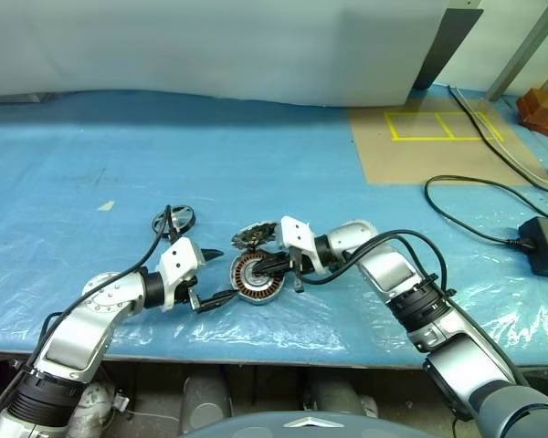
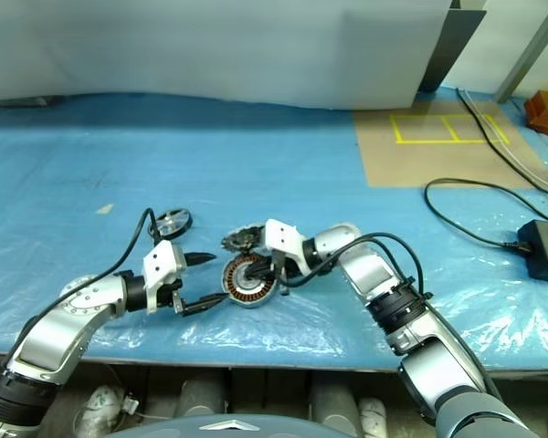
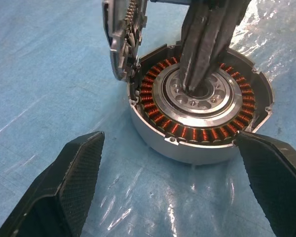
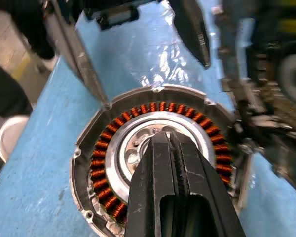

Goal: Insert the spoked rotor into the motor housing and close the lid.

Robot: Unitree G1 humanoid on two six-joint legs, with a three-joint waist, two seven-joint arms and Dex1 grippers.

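Rotor first: the spoked rotor (image 1: 180, 219) lies well to the left on the bench (image 1: 256, 155), apart from everything, not yet picked up. My left gripper (image 1: 217, 276) sits just left of the motor housing (image 1: 258, 277), fingers spread wide either side of it, I think to steady it. The lid (image 1: 252, 236) leans on edge against the housing's far rim. My right gripper (image 1: 265, 265), fingers pressed together and empty, pokes its tip into the housing's hub, probably nudging or aligning it. Blue plastic sheeting covers the bench; rightward, a brown board (image 1: 438, 146) with yellow tape and a black cable (image 1: 475, 205).
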